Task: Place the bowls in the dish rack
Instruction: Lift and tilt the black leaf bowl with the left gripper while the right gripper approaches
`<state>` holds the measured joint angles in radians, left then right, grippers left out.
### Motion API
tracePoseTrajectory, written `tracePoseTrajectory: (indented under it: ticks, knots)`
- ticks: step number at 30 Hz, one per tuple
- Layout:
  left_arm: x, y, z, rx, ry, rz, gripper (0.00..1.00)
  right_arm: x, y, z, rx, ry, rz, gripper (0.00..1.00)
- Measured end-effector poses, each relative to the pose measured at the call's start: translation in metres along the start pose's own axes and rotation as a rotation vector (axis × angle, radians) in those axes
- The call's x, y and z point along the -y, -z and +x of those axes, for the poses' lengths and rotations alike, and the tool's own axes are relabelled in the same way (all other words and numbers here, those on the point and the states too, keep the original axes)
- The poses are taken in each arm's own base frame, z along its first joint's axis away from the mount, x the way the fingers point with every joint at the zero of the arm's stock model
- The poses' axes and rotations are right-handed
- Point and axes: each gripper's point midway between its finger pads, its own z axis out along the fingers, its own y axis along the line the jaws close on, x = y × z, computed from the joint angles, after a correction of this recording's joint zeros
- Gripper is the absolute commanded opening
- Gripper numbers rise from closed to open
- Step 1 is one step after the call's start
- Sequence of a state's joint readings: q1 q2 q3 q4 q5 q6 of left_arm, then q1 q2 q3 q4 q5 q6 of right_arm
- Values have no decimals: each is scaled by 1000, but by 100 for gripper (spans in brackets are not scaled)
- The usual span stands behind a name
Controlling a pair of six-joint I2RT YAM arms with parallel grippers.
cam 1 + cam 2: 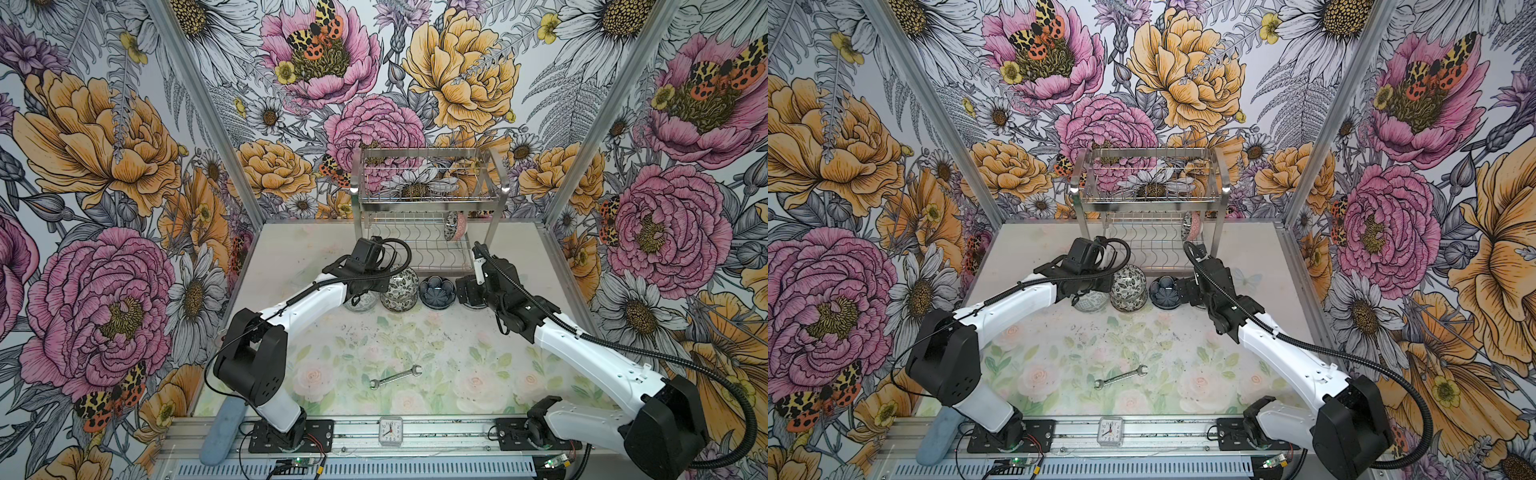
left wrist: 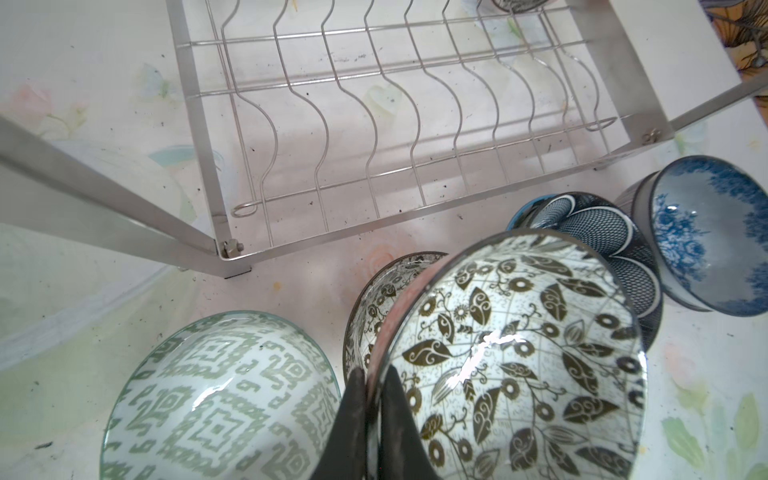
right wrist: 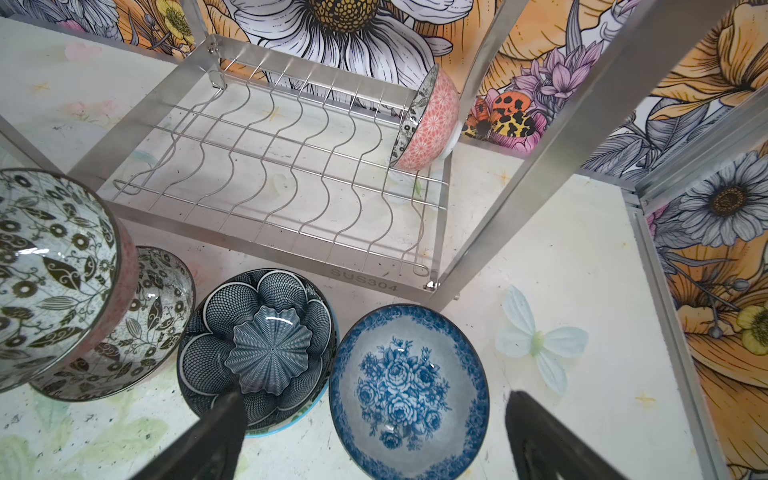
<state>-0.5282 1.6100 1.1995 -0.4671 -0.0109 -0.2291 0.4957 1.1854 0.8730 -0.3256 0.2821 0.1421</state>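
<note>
Presently, left gripper [image 2: 372,376] pinching the rim of a black-and-white floral bowl [image 2: 511,353] lifted before the dish rack [image 2: 195,124], next due edgewise into a free lower slot; right gripper [image 3: 374,397] spread over the blue-white floral bowl [image 3: 415,332].

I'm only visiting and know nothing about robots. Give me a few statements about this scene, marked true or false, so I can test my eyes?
1. The left gripper pinches the rim of the black-and-white leaf bowl. True.
2. The right gripper is clamped on the blue flower bowl. False: it is open and grips nothing.
3. A pink bowl stands on edge in the lower shelf of the rack. True.
4. The wrench lies inside the rack. False: it lies on the table, out in front of the rack.
</note>
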Motion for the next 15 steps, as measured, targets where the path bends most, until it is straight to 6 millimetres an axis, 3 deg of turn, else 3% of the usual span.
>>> tracePoseTrajectory:
  ticks: [7, 15]
  knots:
    - [11, 27, -24, 147, 67, 67, 0, -6, 10, -6, 22, -24, -54, 99]
    - [26, 23, -25, 217, 163, 151, 0, -25, 21, -17, 35, -86, -172, 100]
